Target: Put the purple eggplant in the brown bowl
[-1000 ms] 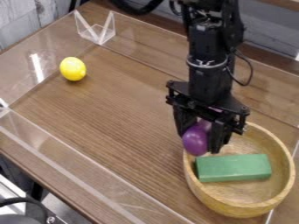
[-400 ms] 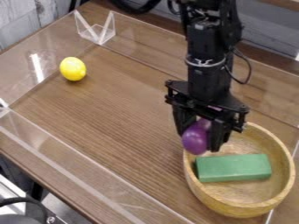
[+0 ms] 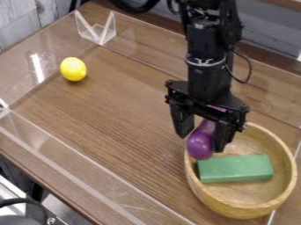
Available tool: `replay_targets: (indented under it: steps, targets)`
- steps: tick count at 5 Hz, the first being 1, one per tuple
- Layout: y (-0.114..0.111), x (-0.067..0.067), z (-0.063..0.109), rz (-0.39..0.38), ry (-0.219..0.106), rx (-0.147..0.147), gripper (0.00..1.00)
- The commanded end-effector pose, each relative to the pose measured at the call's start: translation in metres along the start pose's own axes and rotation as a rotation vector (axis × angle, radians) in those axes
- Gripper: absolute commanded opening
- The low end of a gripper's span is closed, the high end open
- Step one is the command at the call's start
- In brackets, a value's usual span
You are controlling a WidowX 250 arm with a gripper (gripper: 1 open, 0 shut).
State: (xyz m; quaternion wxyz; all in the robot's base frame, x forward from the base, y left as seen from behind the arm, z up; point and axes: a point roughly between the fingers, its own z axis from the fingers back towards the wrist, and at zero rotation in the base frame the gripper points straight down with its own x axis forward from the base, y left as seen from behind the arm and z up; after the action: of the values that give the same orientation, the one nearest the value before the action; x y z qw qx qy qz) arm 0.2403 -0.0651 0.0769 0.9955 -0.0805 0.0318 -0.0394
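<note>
The purple eggplant [image 3: 201, 142] sits at the left inner edge of the brown bowl [image 3: 241, 200], leaning on the rim. My gripper [image 3: 203, 134] points straight down over it. Its black fingers [image 3: 178, 121] stand apart on either side of the eggplant, and the jaws look open and off it. A green rectangular block [image 3: 235, 169] lies flat inside the bowl, just right of the eggplant. The eggplant's upper part is hidden behind the gripper body.
A yellow lemon-like ball [image 3: 73, 68] rests on the wooden table at the far left. A clear plastic stand [image 3: 95, 28] is at the back. Low clear walls [image 3: 35, 141] border the table's left and front edges.
The fingers have spread apart and the eggplant has slipped a little lower and to the right, toward the bowl. The arm itself has shifted very slightly up and to the left.
</note>
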Motion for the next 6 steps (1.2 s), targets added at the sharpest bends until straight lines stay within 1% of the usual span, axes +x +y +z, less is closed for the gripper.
replay_targets:
  steps: [1,2,3,4,5,6]
  targets:
    - [0.004,0.006,0.024,0.009,-0.067,-0.010,1.00]
    - [0.012,0.011,0.040,0.021,-0.099,-0.012,1.00]
    - [0.026,0.018,0.060,0.039,-0.133,-0.008,1.00]
    - [0.002,0.005,0.047,0.003,-0.131,-0.014,1.00]
    - [-0.023,-0.006,0.040,-0.043,-0.125,-0.025,1.00]
    - [-0.044,-0.012,0.028,-0.060,-0.128,-0.031,1.00]
